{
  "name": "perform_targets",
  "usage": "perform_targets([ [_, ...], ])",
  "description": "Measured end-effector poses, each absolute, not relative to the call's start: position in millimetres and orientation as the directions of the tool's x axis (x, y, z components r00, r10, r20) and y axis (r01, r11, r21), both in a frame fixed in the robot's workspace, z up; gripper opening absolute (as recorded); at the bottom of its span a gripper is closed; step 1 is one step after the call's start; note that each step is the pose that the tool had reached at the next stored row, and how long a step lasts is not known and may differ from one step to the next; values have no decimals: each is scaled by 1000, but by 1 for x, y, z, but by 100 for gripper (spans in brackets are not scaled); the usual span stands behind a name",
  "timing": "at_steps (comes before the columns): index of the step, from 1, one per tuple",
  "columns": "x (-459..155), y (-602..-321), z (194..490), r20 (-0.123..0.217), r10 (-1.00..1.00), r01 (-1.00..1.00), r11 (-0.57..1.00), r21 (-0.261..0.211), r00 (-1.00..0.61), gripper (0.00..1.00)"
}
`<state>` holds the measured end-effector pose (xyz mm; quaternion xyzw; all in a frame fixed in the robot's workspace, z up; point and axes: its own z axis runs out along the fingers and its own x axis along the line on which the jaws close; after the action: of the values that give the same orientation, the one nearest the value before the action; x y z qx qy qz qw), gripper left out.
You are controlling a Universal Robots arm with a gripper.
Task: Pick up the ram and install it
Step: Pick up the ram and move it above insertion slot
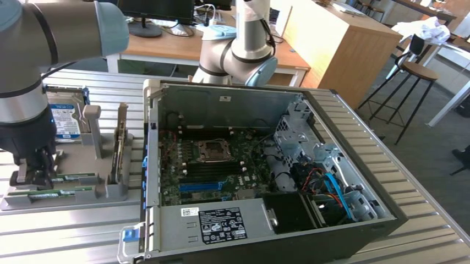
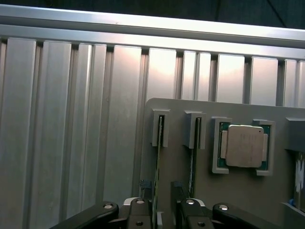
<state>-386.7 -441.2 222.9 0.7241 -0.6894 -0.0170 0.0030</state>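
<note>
My gripper (image 2: 161, 188): partly open and holding nothing. It hangs low over the grey holder (image 2: 183, 109), one finger on either side of the ram, with a gap showing on both sides.
My fingers (image 2: 145, 187): dark, blunt tips set down at the holder's stick slots. I cannot tell whether they touch the holder's plate.
The ram (image 2: 158, 157): seated on edge in the holder's outermost slot, the one farthest from the CPU pocket. It is a thin green strip running the length of the slot, and its far end is cradled in a grey bracket.
Second green stick (image 2: 192, 160): in the neighbouring slot of the holder, parallel to the ram, just outside my finger and between the ram and the CPU.
CPU (image 2: 244, 145): a square silver chip lying flat in its own pocket of the holder, beside the second stick's slot.
Hard drive (image 1: 66, 120): standing upright at the holder's back end, away from the stick slots.
Computer case (image 1: 220, 104): lying open just beside the holder on the exterior view's right, with the motherboard (image 1: 213, 168) exposed inside.
Table (image 2: 71, 124): ribbed aluminium with the holder resting on it near one edge.
</note>
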Motion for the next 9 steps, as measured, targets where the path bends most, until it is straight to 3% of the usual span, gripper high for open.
perform_targets([
  [9, -387, -441, 213, -21, -999, -998, -49, 28, 49, 30],
])
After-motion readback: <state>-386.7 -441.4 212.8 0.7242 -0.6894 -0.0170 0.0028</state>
